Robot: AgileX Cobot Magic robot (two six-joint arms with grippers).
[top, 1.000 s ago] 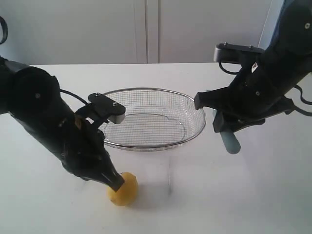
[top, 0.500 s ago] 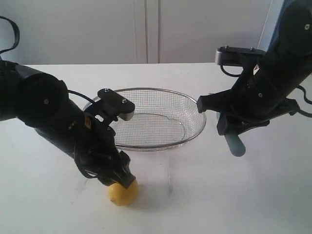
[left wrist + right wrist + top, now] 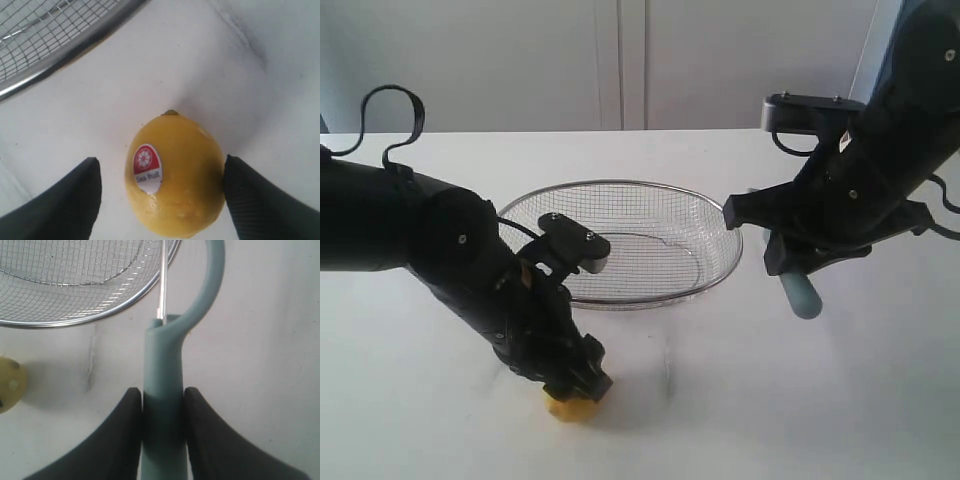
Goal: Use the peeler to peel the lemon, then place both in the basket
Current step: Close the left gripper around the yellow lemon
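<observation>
OK, left gripper [image 3: 162, 197] wide open, empty, fingers flanking the lemon [image 3: 176, 165], lower left of exterior frame; right gripper [image 3: 162, 422] clamps peeler [image 3: 162, 365], well apart at right.

The lemon [image 3: 566, 409] lies on the table [image 3: 740, 400] in front of the basket [image 3: 620, 184], with the peeler [image 3: 801, 295] farther right.

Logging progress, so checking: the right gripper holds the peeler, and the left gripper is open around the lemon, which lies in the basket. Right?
Not quite. The left wrist view shows the lemon on the white table beside the basket, not in it. The rest holds: the left gripper is open around it, and the right gripper holds the peeler.
</observation>
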